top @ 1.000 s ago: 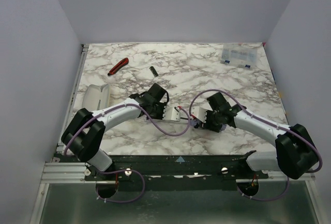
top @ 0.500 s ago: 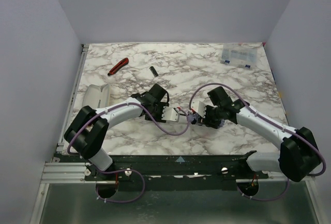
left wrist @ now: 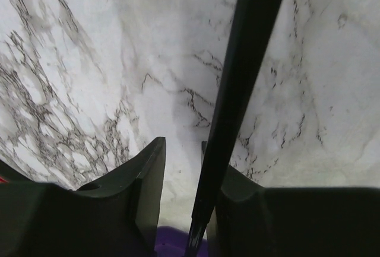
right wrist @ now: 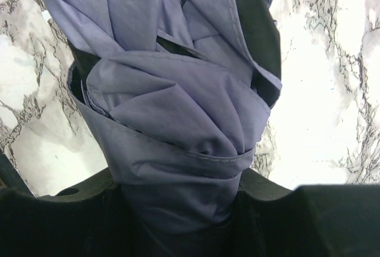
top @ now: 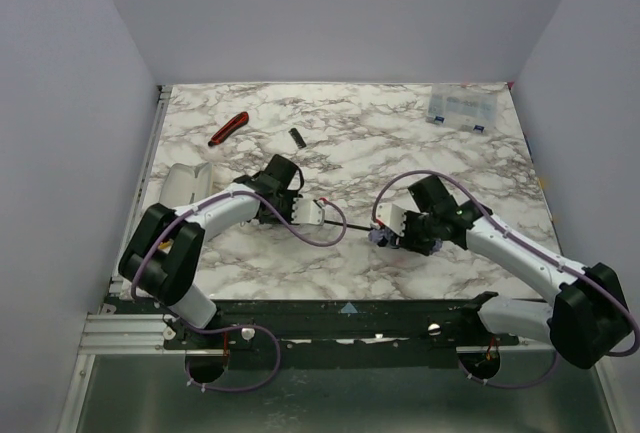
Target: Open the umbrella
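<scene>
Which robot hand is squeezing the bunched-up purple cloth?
The right gripper: the umbrella's bunched lavender fabric is clamped between its fingers. The left gripper holds the lavender handle instead, with only the thin black shaft showing there.

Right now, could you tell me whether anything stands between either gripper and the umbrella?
Nothing visible does. Both are on the umbrella: its black shaft runs between the fingers of the left gripper, and the right gripper is closed on its bundled lavender fabric.
</scene>
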You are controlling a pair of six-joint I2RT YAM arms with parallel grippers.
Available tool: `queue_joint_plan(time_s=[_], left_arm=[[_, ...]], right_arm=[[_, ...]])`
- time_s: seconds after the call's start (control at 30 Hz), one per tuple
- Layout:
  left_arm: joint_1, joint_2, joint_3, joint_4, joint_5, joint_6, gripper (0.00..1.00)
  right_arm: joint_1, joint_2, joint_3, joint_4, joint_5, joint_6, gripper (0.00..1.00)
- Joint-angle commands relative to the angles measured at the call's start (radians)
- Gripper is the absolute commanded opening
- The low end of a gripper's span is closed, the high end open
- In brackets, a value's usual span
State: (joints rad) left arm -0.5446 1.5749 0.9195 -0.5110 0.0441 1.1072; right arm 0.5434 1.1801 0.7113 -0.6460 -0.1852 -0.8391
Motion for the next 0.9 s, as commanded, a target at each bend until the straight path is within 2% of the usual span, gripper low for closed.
queue_joint_plan(time_s=[0.0,0.53,0.67,0.77,0.87], left_arm=[[0.08,-0.038,-0.041,-0.015,-0.076,0.076,0.31],[0.332,-0.062,-0.097,0.047,-0.099,0.257,0.28],[0.325,-0.064,-0.065,0.037,-0.096,0.237,0.27],[0.274,-0.057,0.012,-0.021,-0.079,0.162,0.28],[0.207,-0.056,0.108,-0.088,-0.045,0.087,0.35]], right_arm=[[-0.019,-0.045,-0.025,-0.054,0.02,-0.036,0.0],[-0.093,-0.158,-0.1,-0.158,0.058,-0.126,0.0],[-0.094,-0.148,-0.086,-0.173,0.028,-0.112,0.0],[-0.094,-0.082,-0.04,-0.182,-0.031,-0.09,0.0],[-0.094,0.006,0.03,-0.192,-0.084,-0.064,0.0]])
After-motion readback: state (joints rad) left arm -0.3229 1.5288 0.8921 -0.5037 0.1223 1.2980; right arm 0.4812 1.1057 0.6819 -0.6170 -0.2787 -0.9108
